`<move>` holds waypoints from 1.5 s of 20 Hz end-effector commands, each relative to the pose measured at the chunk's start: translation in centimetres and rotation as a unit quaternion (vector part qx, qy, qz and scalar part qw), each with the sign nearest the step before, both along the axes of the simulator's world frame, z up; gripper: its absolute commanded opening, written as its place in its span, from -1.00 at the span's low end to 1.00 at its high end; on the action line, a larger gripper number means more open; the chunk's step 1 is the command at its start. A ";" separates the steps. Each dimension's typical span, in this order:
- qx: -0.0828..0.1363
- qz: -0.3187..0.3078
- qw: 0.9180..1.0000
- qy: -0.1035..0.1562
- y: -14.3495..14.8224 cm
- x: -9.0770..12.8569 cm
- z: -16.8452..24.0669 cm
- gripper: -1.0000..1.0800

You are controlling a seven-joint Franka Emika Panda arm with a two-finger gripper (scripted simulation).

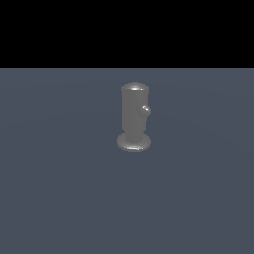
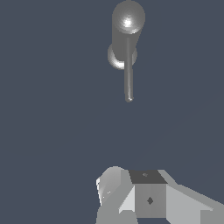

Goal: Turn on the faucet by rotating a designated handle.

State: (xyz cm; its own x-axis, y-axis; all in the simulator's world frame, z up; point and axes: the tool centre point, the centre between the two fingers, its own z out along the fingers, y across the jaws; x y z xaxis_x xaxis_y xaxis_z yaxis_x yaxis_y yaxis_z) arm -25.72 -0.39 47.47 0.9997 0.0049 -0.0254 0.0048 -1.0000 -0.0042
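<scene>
Showing only in the wrist view as pale blocky gripper (image 2: pixel 131 192) parts at the frame edge; touching nothing; hiding whether the jaws are standing apart or closed

No text, labels, brands, numbers or signs can be read anywhere.
</scene>
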 end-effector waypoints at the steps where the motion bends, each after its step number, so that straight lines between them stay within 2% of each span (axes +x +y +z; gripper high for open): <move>1: 0.000 0.000 1.000 0.000 0.0 0.0 0.0 -1.00; 13: 0.000 0.001 1.000 -0.002 0.3 1.0 -3.3 -1.00; 30: -0.001 0.003 1.000 -0.008 1.4 5.0 -15.7 -1.00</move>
State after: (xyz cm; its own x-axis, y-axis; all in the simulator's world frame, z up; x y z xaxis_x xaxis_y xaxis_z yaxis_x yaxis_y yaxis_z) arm -21.10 0.92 32.93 0.9999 0.0110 -0.0117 0.0110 -0.9999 -0.0020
